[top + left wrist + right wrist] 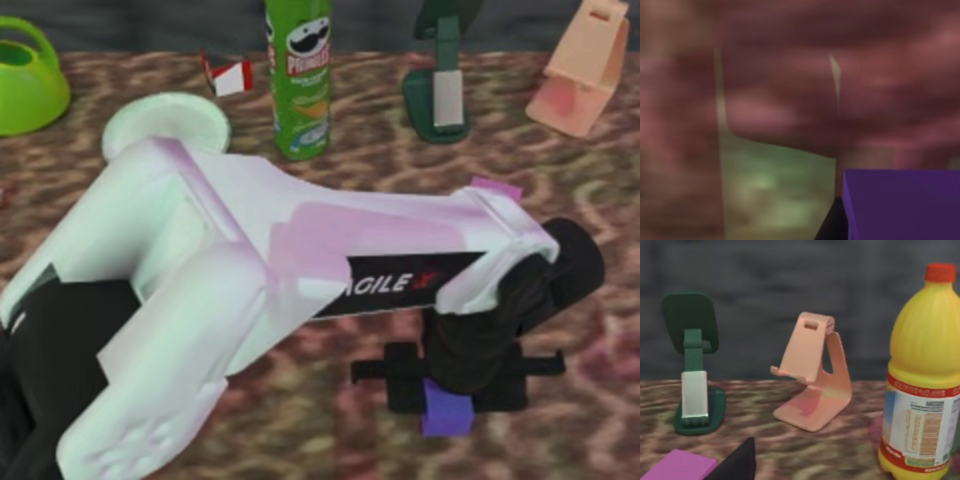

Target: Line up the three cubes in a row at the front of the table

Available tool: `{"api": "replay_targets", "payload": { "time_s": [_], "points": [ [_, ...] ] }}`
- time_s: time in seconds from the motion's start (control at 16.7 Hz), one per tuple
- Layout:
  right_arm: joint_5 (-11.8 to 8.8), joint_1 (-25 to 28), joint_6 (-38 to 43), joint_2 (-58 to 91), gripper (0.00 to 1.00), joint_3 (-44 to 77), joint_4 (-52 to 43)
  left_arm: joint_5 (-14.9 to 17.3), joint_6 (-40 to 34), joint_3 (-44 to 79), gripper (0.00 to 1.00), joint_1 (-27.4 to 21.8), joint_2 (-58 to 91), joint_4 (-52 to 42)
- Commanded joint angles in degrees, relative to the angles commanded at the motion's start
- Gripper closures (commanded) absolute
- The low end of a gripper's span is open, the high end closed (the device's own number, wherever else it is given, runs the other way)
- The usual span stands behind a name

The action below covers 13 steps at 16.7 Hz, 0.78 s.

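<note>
Left arm reaching across the table — small violet cube in its gripper.
The fingers are closing on that cube near the front edge, right of centre; a magenta cube is peeking out behind the forearm — the lavender one isn't showing.

"Pringles" on the green can, "AGILE X" on the left arm, bottle label unreadable
</note>
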Motion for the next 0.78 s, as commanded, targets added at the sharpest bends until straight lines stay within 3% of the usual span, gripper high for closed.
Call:
{"api": "replay_targets", "payload": {
  "time_s": [0.18,0.78],
  "points": [
    [0.0,0.0,0.0,0.0,0.0,0.0,0.0,0.0,0.0,0.0,1.0,0.0,0.0,0.0],
    [0.0,0.0,0.0,0.0,0.0,0.0,0.0,0.0,0.0,0.0,0.25,0.0,0.0,0.0]
  ]
}}
